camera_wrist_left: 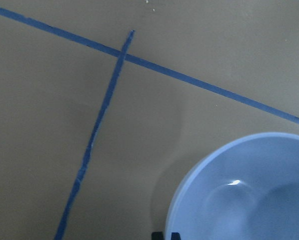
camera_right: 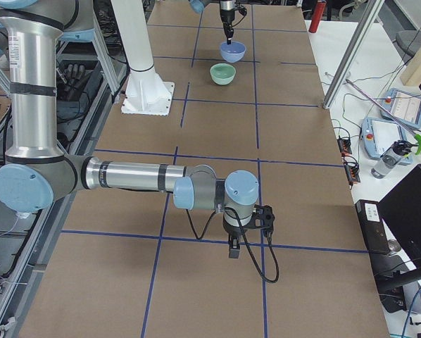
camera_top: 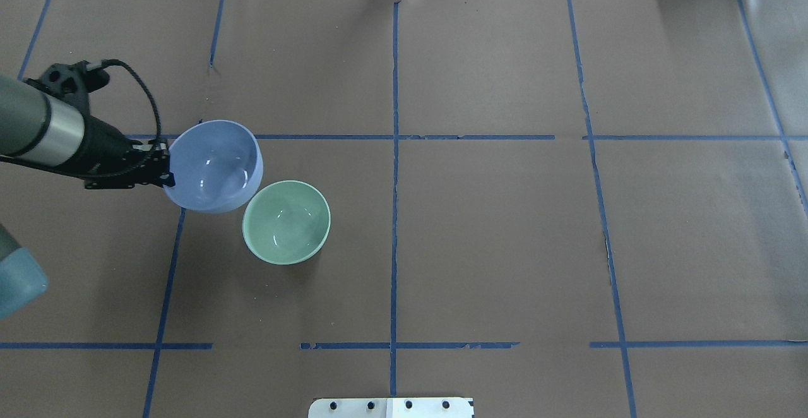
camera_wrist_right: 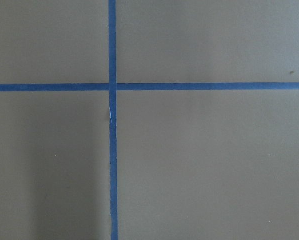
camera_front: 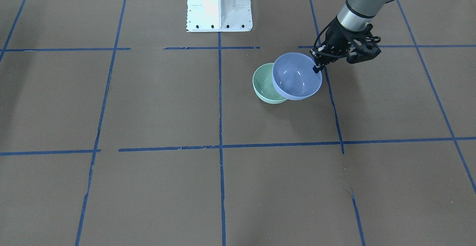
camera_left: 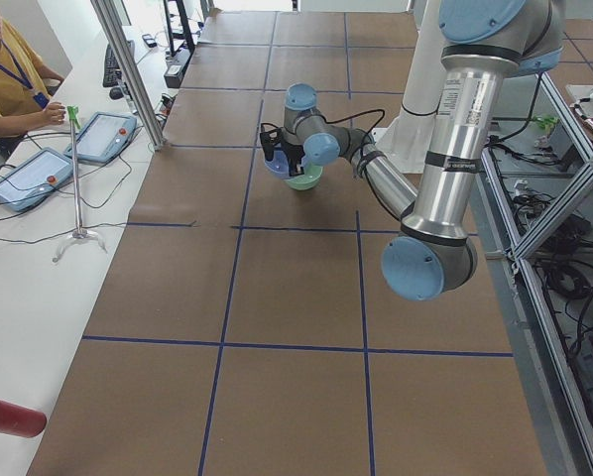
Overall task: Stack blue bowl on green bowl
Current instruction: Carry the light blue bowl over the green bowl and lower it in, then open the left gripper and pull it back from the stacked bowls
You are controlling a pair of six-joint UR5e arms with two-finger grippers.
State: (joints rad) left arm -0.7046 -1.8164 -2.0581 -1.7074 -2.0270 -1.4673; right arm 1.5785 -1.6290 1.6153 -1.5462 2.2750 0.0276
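Left pincer (camera_top: pixel 168 178) pinches blue bowl (camera_top: pixel 214 164) by its rim, apparently lifted off desk (camera_top: pixel 505 247). Green bowl (camera_top: pixel 287 222) sits just right of it, nearer the robot. Right pincer (camera_right: pixel 233 248) well apart and empty; can't tell whether it's open or closed.

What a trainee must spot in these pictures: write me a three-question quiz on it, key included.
1. True or false: the blue bowl already sits nested in the green bowl.
2. Which gripper clamps the blue bowl's rim? A) left gripper B) right gripper C) neither
3. Fill in: the clamped spot on the rim is on the side ___ the green bowl (facing / away from).
Key: 1 false; 2 A; 3 away from.
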